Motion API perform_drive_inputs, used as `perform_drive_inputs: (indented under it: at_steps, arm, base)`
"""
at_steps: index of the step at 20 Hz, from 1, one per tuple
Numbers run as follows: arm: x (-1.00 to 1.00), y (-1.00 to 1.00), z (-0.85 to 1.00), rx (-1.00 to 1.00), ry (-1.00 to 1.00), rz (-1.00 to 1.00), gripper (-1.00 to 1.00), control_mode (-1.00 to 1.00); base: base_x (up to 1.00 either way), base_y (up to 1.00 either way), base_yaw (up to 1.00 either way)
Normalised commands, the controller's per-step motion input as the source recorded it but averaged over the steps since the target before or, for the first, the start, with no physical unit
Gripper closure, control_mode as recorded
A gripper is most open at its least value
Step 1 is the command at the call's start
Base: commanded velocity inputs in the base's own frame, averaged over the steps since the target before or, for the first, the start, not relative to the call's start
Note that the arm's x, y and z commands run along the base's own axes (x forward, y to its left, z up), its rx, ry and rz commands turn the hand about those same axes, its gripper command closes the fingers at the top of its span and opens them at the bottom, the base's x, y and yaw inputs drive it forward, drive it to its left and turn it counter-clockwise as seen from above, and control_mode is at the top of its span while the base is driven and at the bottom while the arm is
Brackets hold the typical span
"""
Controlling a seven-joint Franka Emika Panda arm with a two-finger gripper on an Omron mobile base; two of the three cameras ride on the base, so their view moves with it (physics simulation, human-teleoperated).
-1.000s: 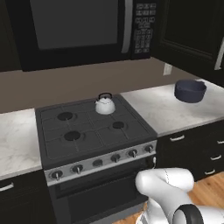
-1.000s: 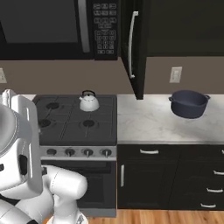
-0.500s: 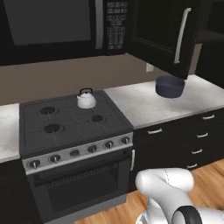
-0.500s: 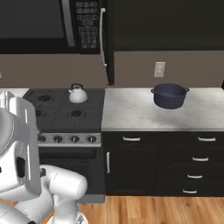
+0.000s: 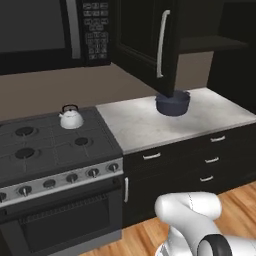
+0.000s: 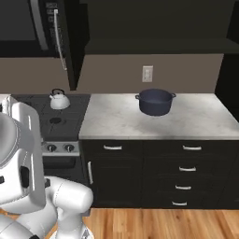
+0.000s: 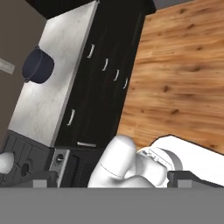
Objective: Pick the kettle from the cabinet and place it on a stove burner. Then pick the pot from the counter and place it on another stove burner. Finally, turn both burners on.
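kettle (image 5: 71,117): sitting upright on the stove's back burner, the one nearest the counter (image 5: 150,122). Black handle arched over the top.
pot (image 5: 173,103): on the counter, well off to the side of the stove, toward the back by the wall. No lid, nothing touching it. In the right base view there's a wall outlet (image 6: 147,73) just above it.
cabinet (image 5: 145,40): door swung open, hanging out over the counter, its bottom edge covers a bit of the pot's rim in the left base view. Long silver handle (image 5: 161,44) runs down it.
stove (image 5: 50,145): the other burners are bare, silver knobs (image 5: 70,177) along the front.
gripper (image 7: 112,179): fingertips spread wide apart at the bottom of the hand view, nothing between them. It's looking down on the counter, drawers and wood floor (image 7: 175,74), well away from the pot.
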Motion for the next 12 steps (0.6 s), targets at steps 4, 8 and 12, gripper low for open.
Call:
perform_drive_inputs:
  at_steps: [4,8,12]
  arm:
    - [0.0,0.0,0.0,0.0,0.0,0.0,-1.0,1.0]
    - [0.0,0.0,0.0,0.0,0.0,0.0,-1.0,1.0]
    - [0.0,0.0,0.0,0.0,0.0,0.0,-1.0,1.0]
  base:
    - [0.09,-0.51,0.04]
    - [0.27,-0.43,0.09]
    - [0.4,-0.38,0.12]
